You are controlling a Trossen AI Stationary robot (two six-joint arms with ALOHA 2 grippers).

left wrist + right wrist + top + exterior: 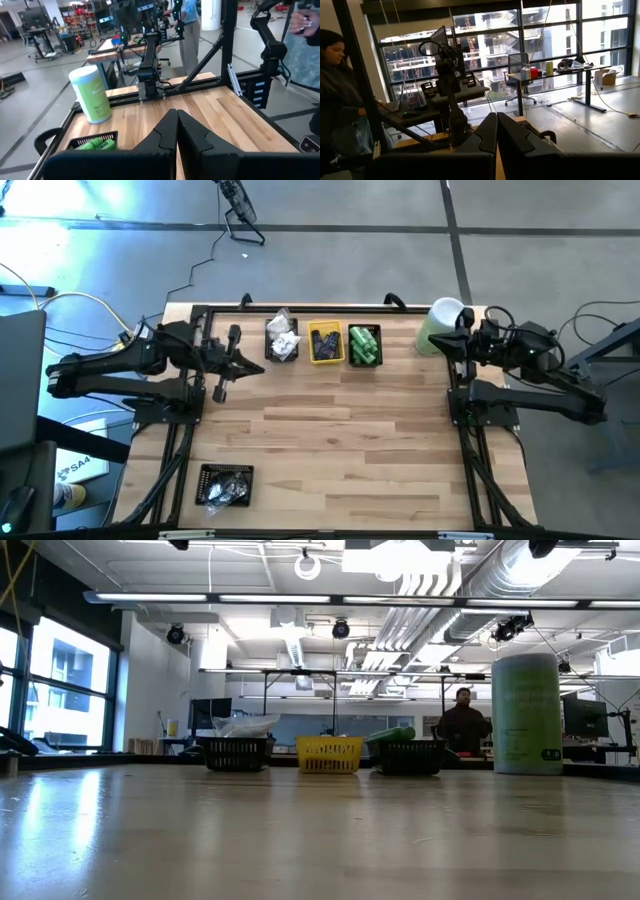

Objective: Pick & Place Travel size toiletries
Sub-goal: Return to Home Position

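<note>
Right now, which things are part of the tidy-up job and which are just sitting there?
Job: green bottles; white packets; dark tubes; the yellow bin and black bins holding them.
Just there: green cylinder; person behind the table.

One camera hangs overhead, staring straight down on the whole surface (330, 430). Another sits at surface height, well back from the bins (330, 754) along the far edge, facing them. The left wrist camera looks past its jaws at the right arm (148, 75). The right one looks back at the left arm (451, 90). Overhead and low views share the bins.
</note>
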